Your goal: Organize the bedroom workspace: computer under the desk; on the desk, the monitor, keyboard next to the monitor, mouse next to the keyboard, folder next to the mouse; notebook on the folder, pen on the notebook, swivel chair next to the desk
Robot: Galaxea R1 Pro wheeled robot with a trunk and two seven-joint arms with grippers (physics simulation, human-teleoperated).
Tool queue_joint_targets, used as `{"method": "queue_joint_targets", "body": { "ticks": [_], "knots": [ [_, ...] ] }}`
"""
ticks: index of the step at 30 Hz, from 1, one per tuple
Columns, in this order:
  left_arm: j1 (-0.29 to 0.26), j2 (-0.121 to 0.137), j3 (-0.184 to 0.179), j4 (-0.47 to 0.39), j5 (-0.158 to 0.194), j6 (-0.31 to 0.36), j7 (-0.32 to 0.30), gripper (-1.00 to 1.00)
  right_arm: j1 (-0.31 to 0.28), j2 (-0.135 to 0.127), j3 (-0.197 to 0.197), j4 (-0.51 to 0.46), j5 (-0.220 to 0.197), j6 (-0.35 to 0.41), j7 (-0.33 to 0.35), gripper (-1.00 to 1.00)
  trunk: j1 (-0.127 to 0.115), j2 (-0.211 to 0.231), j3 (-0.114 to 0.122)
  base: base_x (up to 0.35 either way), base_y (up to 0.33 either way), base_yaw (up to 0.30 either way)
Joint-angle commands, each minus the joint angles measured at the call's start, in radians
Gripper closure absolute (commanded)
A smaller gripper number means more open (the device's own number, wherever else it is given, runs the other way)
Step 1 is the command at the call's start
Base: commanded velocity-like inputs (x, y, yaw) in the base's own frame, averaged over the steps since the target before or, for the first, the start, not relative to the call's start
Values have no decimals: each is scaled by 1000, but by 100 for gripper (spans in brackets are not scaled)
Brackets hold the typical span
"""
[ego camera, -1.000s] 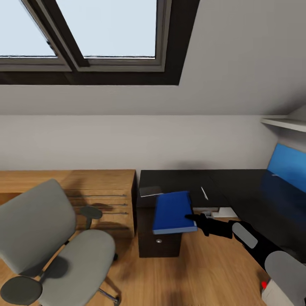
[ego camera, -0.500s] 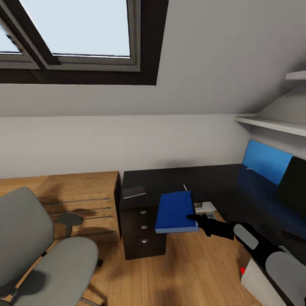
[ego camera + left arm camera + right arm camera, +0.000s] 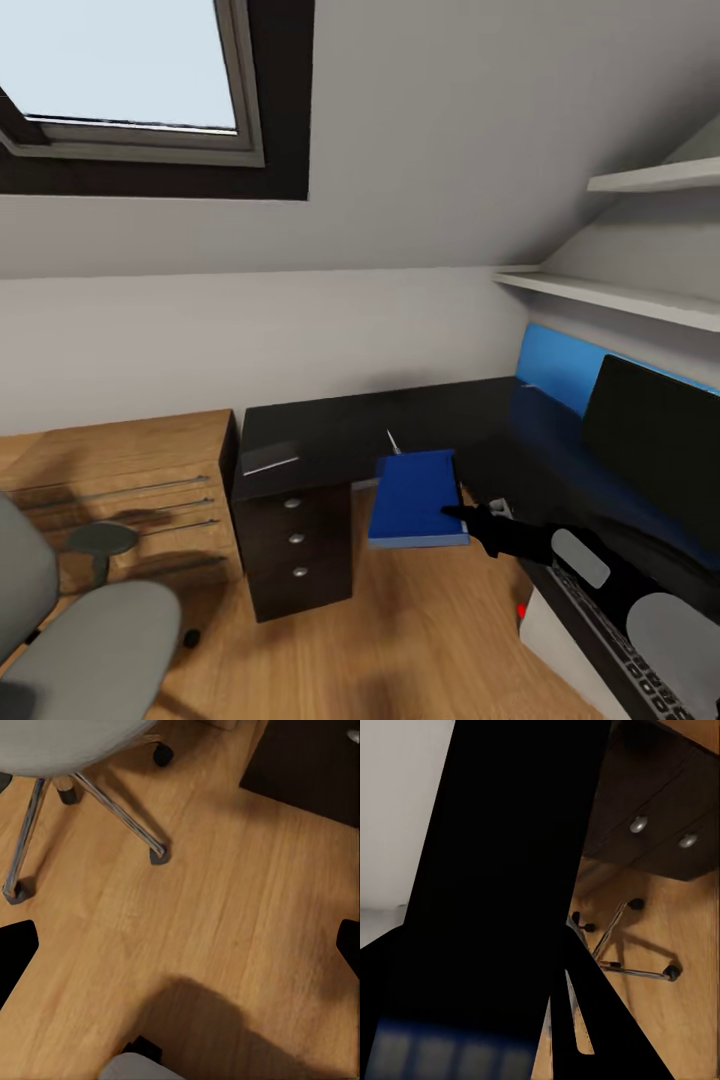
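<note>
View had swung right: swivel chair (image 3: 80, 620) slid toward frame edge, monitor (image 3: 655, 455) appeared. Right tool (image 3: 462, 517) clenched on folder (image 3: 415, 497), held level above floor, long axis toward surface (image 3: 340, 435) just beyond. Left tool's state: cannot tell.

No readable txt, labels, brands, nos. or signs anywhere in views.

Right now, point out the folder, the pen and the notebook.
folder (image 3: 412, 495): head view, middle of its blue cover.
pen (image 3: 393, 442): head view, middle of the white stick on the desk.
notebook (image 3: 269, 459): head view, its grey top face.
</note>
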Motion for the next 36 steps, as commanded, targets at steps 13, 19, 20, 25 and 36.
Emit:
{"method": "queue_joint_targets", "body": {
  "ticks": [13, 19, 20, 25, 36],
  "knots": [
    [0, 1, -6, 0, 12, -3, -4, -100, -2, -15, 6, 12, -3, -17, 5, 100, 0, -2, -2, 71, -174, -210],
    [0, 1, -6, 0, 12, -3, -4, -100, -2, -20, 8, 45, -1, -56, 5, 100, 0, -2, -2, 80, -107, -29],
    [0, 1, -6, 0, 12, -3, -4, -100, -2, -20, 8, 57, -2, -76, 7, 100, 0, -2, -2, 13, -15, -4],
    [0, 1, -6, 0, 12, -3, -4, -100, -2, -20, 8, 69, -5, -95, 9, 100, 0, -2, -2, 7, -8, -2],
    [0, 1, -6, 0, 12, -2, -5, -100, -2, -20, 7, 73, -6, -105, 8, 100, 0, -2, -2, 99, -77, 0]
  ]
}}
